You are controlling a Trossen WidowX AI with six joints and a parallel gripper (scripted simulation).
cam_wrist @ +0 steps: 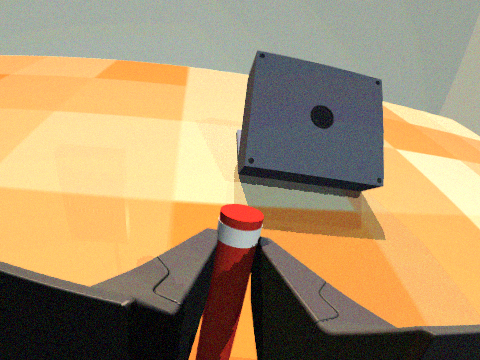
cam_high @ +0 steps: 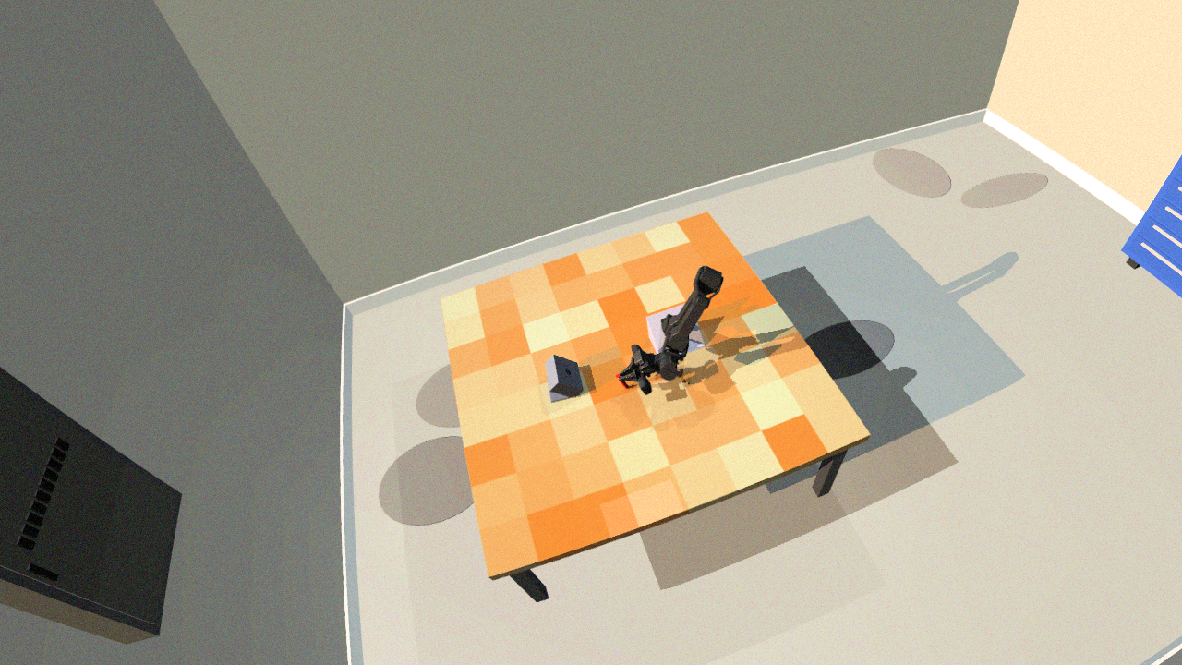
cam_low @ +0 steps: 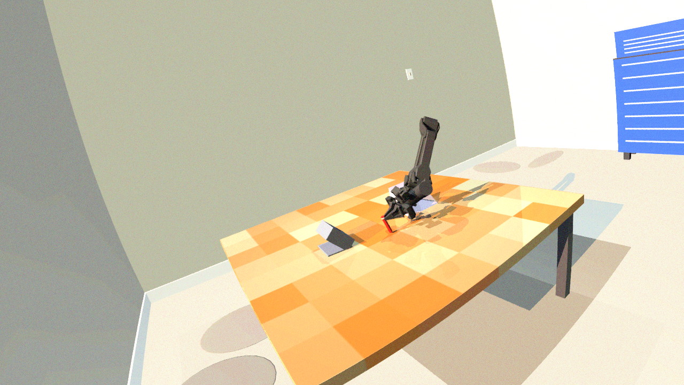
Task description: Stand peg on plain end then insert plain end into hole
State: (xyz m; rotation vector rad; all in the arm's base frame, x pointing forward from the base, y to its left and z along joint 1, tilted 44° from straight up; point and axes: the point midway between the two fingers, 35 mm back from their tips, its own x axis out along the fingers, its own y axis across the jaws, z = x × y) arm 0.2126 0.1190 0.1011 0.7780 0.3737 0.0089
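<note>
The red peg (cam_high: 625,383) (cam_low: 387,226) (cam_wrist: 226,295) is tilted, with its white-banded end up between the fingertips. Its plain end points down and is at or very near the table; contact cannot be told for sure. My gripper (cam_high: 621,378) (cam_low: 385,218) (cam_wrist: 235,246) is shut on the peg just below the white band. The dark grey sloped panel (cam_high: 561,381) (cam_low: 340,235) (cam_wrist: 285,115) stands in front of the gripper, a short way off, with its face towards the wrist camera. Its round hole (cam_high: 568,371) (cam_wrist: 322,117) is near the middle of the face and looks empty.
The panel's flat base plate (cam_low: 329,248) lies on the checkered orange table (cam_high: 578,521) (cam_low: 382,330). Small dark dots mark the panel's corners. A pale plate (cam_high: 658,329) (cam_low: 425,205) lies by the arm's base. A blue cabinet (cam_high: 1161,247) (cam_low: 650,105) stands far off the table.
</note>
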